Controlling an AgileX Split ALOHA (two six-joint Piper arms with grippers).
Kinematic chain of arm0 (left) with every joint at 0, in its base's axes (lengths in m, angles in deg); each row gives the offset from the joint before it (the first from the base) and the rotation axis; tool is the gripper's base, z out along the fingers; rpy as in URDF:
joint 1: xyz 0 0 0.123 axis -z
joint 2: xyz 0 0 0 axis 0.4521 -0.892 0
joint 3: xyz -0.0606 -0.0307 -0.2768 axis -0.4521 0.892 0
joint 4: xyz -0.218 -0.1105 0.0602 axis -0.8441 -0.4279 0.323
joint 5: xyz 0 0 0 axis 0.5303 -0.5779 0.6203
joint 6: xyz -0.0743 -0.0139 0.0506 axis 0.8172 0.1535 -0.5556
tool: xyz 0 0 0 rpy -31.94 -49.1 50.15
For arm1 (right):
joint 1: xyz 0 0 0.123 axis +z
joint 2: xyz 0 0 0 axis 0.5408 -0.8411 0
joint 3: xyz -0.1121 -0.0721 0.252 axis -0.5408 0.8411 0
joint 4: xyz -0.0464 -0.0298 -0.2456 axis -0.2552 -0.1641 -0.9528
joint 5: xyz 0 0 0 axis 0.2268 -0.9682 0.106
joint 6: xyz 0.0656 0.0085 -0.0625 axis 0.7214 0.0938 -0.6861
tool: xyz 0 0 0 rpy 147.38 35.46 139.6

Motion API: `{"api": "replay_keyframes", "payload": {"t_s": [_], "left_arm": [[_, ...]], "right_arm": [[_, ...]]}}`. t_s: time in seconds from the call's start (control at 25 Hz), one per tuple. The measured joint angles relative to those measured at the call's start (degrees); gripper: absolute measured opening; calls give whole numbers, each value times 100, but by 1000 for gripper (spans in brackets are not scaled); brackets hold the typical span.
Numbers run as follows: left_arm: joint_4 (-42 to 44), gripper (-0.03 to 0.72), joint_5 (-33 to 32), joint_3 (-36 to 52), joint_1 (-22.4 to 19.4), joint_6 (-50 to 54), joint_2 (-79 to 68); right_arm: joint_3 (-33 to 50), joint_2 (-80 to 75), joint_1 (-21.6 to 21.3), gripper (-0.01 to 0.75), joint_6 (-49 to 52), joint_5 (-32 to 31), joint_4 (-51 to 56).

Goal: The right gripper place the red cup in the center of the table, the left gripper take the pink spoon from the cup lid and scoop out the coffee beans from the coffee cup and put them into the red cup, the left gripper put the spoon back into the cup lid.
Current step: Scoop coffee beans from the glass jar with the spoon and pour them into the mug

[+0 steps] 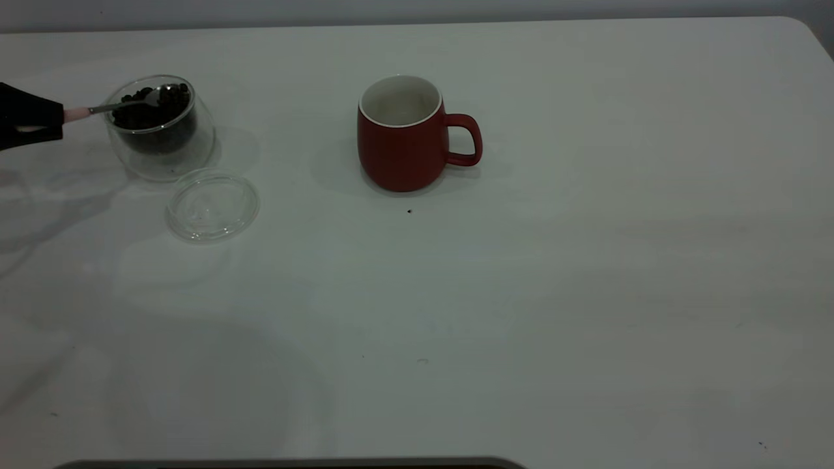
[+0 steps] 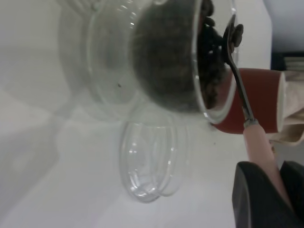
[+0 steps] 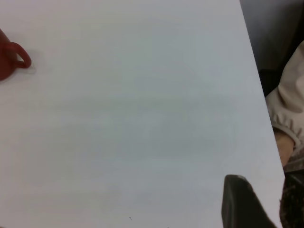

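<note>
The red cup (image 1: pixel 401 146) stands upright near the middle of the table (image 1: pixel 521 293), handle toward the right, white inside showing nothing in it. At the far left my left gripper (image 1: pixel 55 120) is shut on the pink spoon (image 1: pixel 120 105) by its pale handle (image 2: pixel 259 142). The spoon's metal bowl holds coffee beans (image 1: pixel 146 117) just above the mouth of the clear coffee cup (image 1: pixel 163 140). The cup lid (image 1: pixel 212 205) lies flat in front of the coffee cup with nothing on it. My right gripper (image 3: pixel 244 204) shows only in its own wrist view, off by the table's edge, far from the red cup (image 3: pixel 7 59).
A person's light sleeve (image 3: pixel 285 109) hangs just beyond the table's edge near the right gripper. A tiny dark speck (image 1: pixel 409 211) lies in front of the red cup. White tabletop stretches between the coffee cup and the red cup.
</note>
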Motion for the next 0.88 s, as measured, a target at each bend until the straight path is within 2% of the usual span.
{"api": "replay_keyframes", "payload": {"t_s": [0.44, 0.88], "left_arm": [[77, 123, -157, 0, -30, 26, 0], [83, 123, -301, -1, -492, 229, 0]], "right_arm": [[0, 0, 0, 239, 0, 0, 0], [0, 0, 0, 239, 0, 0, 0]]}}
